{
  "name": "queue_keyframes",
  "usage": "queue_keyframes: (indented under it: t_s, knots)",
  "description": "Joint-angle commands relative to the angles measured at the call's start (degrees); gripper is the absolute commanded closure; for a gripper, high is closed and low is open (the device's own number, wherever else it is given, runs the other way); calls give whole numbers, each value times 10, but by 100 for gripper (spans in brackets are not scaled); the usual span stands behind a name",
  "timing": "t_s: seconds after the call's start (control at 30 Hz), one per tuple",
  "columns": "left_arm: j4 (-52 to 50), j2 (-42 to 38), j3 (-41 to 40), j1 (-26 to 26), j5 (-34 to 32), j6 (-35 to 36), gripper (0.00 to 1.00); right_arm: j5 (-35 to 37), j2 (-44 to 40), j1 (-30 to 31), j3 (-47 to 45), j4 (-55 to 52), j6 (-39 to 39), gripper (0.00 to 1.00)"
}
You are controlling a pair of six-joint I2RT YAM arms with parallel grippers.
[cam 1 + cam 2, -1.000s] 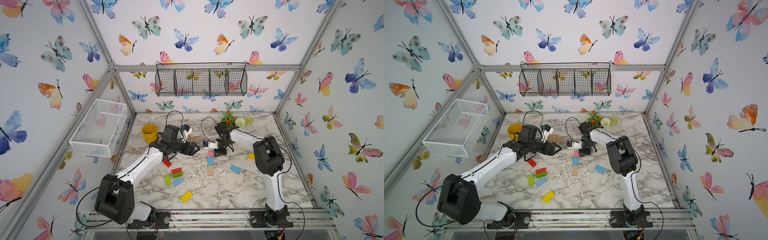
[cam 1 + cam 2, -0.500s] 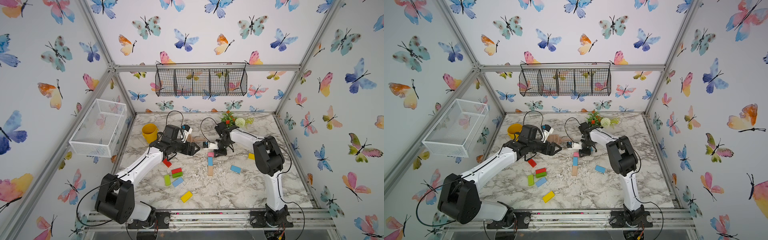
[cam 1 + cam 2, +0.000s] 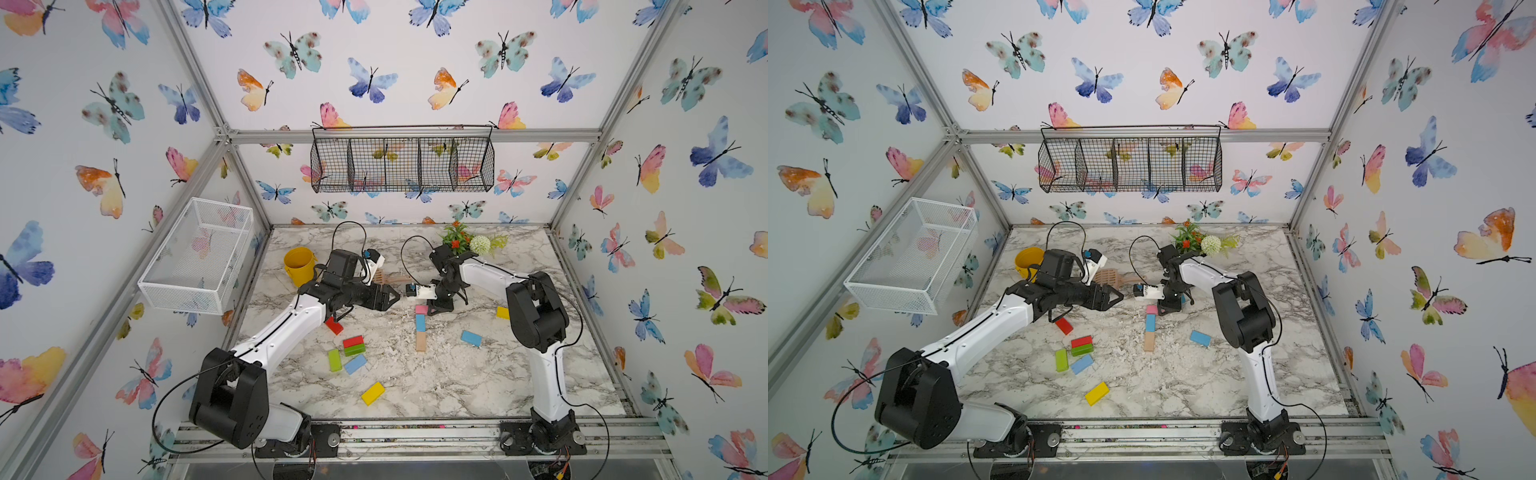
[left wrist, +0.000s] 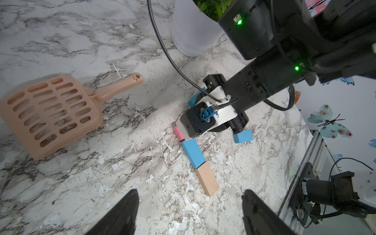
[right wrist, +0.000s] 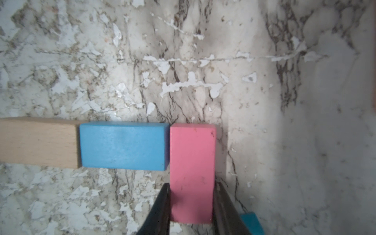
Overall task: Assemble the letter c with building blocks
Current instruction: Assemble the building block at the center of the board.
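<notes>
Marbled tabletop (image 3: 415,382) in a top view: right pincer (image 3: 437,308) low over the pink block (image 3: 421,309); left wrist view: left pincer (image 4: 189,203) spread wide, empty (tan block (image 4: 207,179) just ahead); right wrist view: jaws clamp the pink block, which abuts the blue block (image 5: 124,145).

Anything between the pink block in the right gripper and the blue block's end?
Nothing visible. The pink block, clamped in the right gripper, sits against the end of the blue block.

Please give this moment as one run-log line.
right hand: shut on pink block | pink block: crosswise at blue block end | left hand: open, empty
</notes>
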Motion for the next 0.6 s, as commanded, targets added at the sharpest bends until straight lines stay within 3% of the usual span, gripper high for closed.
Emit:
queue_keyframes:
  t_s: [0.0,0.13,0.37,0.57]
  knots:
    - [-7,-8,12,-2,9,-1,19,-3,-21,-3,-13,-14,-8,76]
    - [-7,-6,14,-3,11,-1,19,-1,-23,-3,-14,-11,-9,74]
    - [-7,-4,14,-3,12,-2,20,4,-30,-3,-19,-3,-8,58]
    - [-7,-2,15,-2,12,-2,20,-4,-50,-3,-39,21,-9,51]
